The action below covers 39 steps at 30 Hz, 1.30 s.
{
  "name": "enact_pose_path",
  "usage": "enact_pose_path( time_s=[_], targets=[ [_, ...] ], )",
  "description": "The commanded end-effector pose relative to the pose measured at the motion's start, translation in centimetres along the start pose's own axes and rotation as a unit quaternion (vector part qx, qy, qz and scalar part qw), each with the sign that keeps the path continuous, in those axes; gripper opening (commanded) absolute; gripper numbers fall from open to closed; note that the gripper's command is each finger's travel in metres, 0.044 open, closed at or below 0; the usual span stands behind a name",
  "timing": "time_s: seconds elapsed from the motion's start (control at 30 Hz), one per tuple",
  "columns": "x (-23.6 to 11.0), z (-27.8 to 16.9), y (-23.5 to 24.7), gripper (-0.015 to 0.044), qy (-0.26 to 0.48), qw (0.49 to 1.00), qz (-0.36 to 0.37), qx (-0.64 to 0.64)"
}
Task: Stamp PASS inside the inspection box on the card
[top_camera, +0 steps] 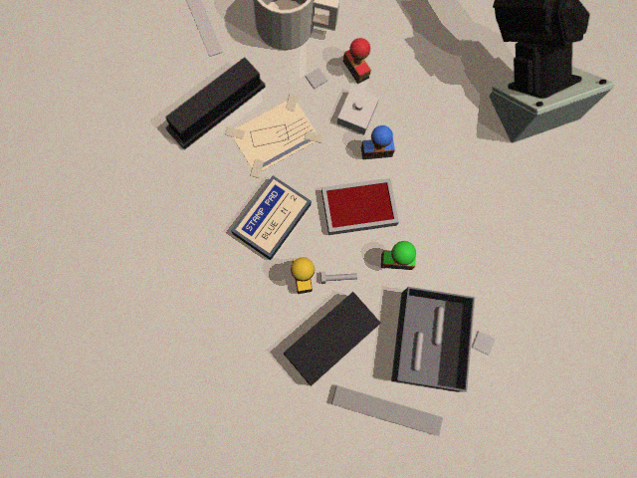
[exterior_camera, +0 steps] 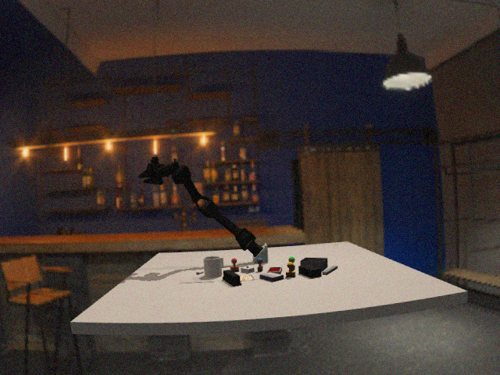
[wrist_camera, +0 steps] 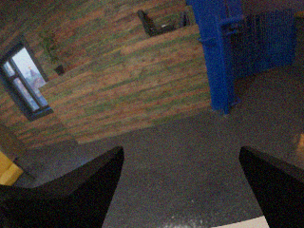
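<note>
Tool [wrist_camera: 180,205] raised high above worktop [exterior_camera: 363,282], fingers spread wide, nothing between them. Which stamp is PASS: can't tell. Green-knob stamp [top_camera: 400,255] stands just below red ink pad [top_camera: 359,205], centre frame; card [top_camera: 274,135] taped down upper-centre.
</note>
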State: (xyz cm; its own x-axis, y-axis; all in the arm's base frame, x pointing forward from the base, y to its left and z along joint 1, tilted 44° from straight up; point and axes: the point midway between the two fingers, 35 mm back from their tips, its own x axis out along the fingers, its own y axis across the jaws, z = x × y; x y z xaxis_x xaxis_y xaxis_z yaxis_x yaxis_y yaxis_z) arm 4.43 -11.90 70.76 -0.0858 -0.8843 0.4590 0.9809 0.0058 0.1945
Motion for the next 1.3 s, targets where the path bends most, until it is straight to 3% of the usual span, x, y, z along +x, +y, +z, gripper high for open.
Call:
enact_pose_path(
  time_s=[0.0, 0.2, 0.63, 0.8, 1.27],
  targets=[
    [0.0, 0.0, 0.1, 0.0374, -0.001, 1.000, 0.002, 0.000],
    [-1.6, 0.8, 4.8, 0.0228, -0.035, 0.998, 0.052, 0.014],
    [-9.6, -0.1, 20.1, 0.0228, -0.108, 0.965, 0.239, 0.000],
    [-13.4, -0.5, 23.5, 0.0228, -0.145, 0.946, 0.289, -0.023],
    [-25.5, -6.6, 33.9, 0.0228, -0.105, 0.866, 0.488, -0.021]
  ],
)
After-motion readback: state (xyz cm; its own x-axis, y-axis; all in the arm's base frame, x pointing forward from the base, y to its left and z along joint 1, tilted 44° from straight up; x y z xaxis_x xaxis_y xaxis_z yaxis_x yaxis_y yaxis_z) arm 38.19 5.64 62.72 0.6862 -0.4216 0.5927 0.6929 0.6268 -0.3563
